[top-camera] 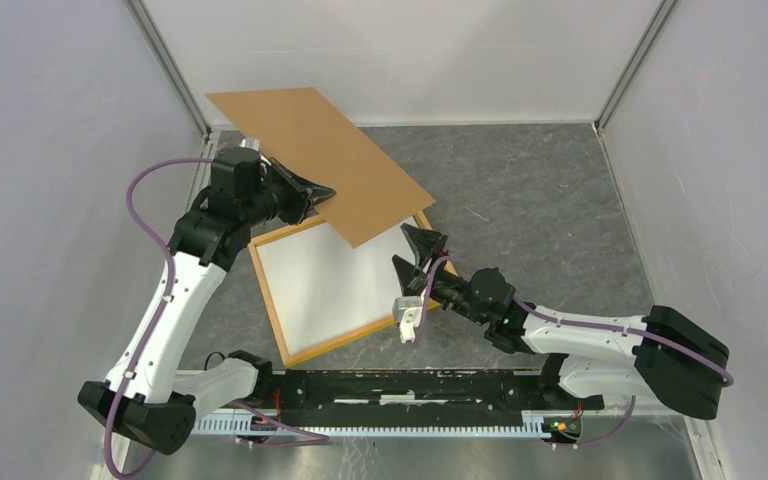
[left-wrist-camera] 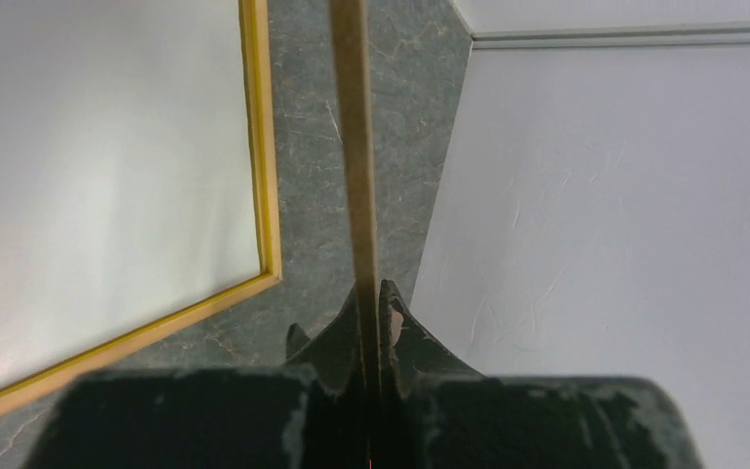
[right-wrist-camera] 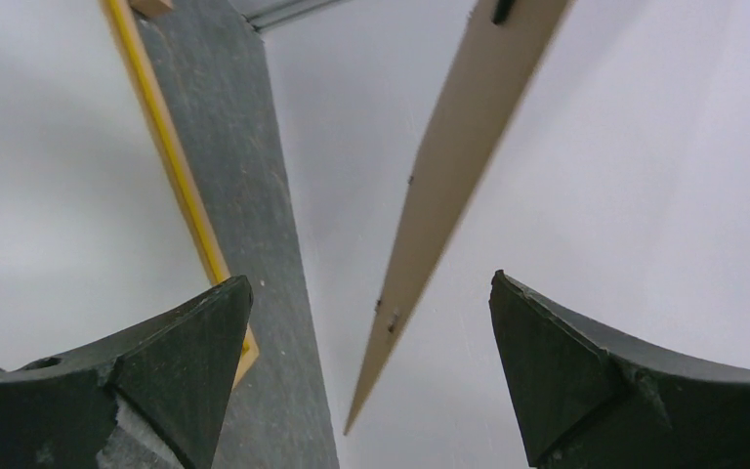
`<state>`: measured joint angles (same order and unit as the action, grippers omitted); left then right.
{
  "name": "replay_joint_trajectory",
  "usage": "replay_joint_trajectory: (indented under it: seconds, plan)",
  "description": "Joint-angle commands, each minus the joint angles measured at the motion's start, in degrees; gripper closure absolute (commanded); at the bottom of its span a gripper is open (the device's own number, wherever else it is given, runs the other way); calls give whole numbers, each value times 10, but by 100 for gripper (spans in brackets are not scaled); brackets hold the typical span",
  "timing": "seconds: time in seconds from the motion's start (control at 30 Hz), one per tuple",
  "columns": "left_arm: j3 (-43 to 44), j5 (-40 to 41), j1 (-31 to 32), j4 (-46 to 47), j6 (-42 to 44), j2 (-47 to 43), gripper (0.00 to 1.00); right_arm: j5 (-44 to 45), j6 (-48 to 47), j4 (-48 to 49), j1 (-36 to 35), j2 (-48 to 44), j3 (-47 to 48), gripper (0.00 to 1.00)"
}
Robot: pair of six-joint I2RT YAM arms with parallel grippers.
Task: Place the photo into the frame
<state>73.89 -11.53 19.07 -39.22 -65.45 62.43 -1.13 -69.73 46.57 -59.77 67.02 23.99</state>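
Observation:
The frame (top-camera: 268, 300) of orange-yellow wood lies flat on the grey table, left of centre. A plain white face (top-camera: 335, 280) fills its inside. The photo's printed side is out of view, and I cannot tell whether this white face is the photo. My left gripper (top-camera: 325, 190) is shut on the left edge of the brown backing board (top-camera: 320, 160), which hangs tilted over the frame's far corner. The left wrist view shows the board edge-on (left-wrist-camera: 354, 147) between the shut fingers (left-wrist-camera: 373, 293). My right gripper (top-camera: 415, 255) stands open and empty by the frame's right corner, below the board's near corner (right-wrist-camera: 449, 176).
White walls with metal corner posts (top-camera: 170, 70) close in the grey table (top-camera: 540, 200) on three sides. A black rail (top-camera: 410, 385) with both arm bases runs along the near edge. A small camera on a white bracket is fixed to the right arm's wrist.

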Motion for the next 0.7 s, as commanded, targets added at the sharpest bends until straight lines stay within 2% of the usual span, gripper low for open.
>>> replay_joint_trajectory:
  seconds: [0.0, 0.1, 0.3, 0.43, 0.6, 0.67]
  plan:
    - [1, 15, -8, 39, -24, -35, 98, 54, 3, 118, -5, -3, 16, 2]
    - [-6, 7, -9, 45, -31, -35, 98, 54, 19, 124, -5, 7, 31, 2]
    - [-23, -8, -12, 60, -51, -46, 98, 75, 76, 142, -5, 91, 111, 12]
    - [-29, -15, -14, 59, -60, -47, 98, 79, 103, 166, -5, 127, 136, 27]
    - [-33, -15, -20, 65, -70, -51, 98, 56, 144, 200, -6, 129, 123, 55]
    - [-32, -15, -24, 69, -73, -52, 98, 46, 156, 203, -5, 129, 119, 60]
